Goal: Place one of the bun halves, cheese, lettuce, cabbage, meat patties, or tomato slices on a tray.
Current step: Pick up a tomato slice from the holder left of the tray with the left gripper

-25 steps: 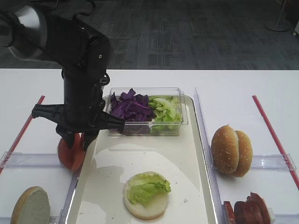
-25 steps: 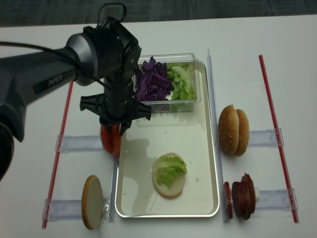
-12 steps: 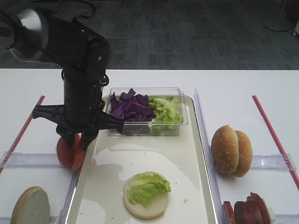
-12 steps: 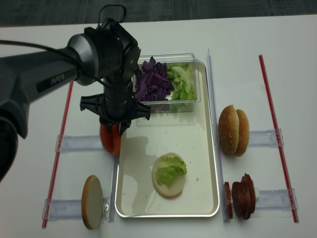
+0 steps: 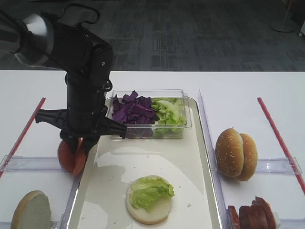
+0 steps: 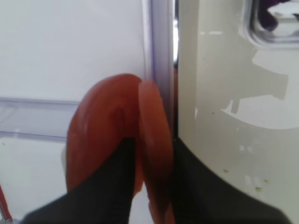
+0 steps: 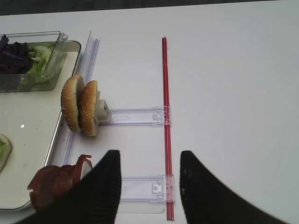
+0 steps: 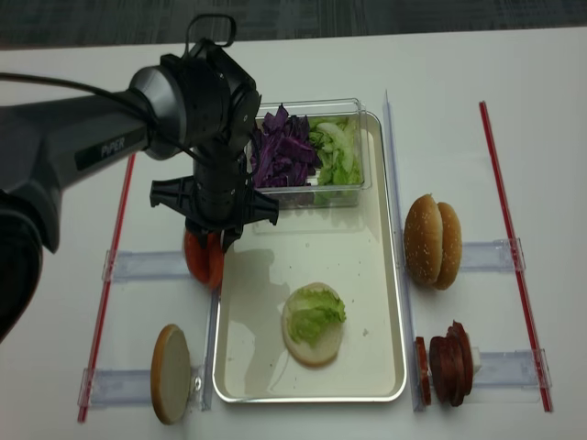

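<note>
tomato slices (image 8: 204,258) left of tray (image 8: 367,261)

White table (image 5: 228,86) — tray (image 5: 202,191), 2 red strips (image 5: 279,136), clear holders (image 5: 279,164).

Bright, even overhead light in all views. Broad pale glare patches on glossy floor of large cream-white rectangular tray with silvery rim (image 5: 190,157), arm's dim reflection among them. Soft shadows under food. White tabletop (image 7: 233,70) near overexposed. Left wrist view soft: close-up red tomato slices (image 6: 117,135) blurred. Right wrist view's black fingers (image 7: 100,196) slightly blurred.
</note>
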Tool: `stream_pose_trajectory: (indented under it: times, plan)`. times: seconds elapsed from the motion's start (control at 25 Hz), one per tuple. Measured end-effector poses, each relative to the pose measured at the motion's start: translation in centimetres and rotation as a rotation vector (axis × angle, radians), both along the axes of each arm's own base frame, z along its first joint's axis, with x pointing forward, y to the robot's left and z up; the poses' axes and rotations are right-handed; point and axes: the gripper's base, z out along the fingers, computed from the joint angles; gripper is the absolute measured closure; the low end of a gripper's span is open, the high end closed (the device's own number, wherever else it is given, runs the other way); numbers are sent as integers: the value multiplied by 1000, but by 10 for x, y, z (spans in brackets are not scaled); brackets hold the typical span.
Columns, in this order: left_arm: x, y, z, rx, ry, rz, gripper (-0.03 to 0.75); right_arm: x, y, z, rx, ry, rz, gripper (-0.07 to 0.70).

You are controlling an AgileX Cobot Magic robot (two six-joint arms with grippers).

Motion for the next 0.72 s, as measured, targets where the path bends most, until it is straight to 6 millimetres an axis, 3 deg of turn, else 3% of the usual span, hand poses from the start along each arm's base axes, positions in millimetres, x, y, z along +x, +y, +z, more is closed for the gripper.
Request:
stream_pose_trajectory:
  times: [0.16, 0.36, 0.72]
  plan:
    - [0, 0, 0, 2, 1, -11, 538, 0, 0, 0, 0, 0, 0, 295]
    - [1, 1, 0, 5, 0, -13, 652, 0, 0, 0, 0, 0, 0, 295]
    - [1, 1, 0, 5, 1, -16, 675, 0, 0, 0, 0, 0, 0, 295]
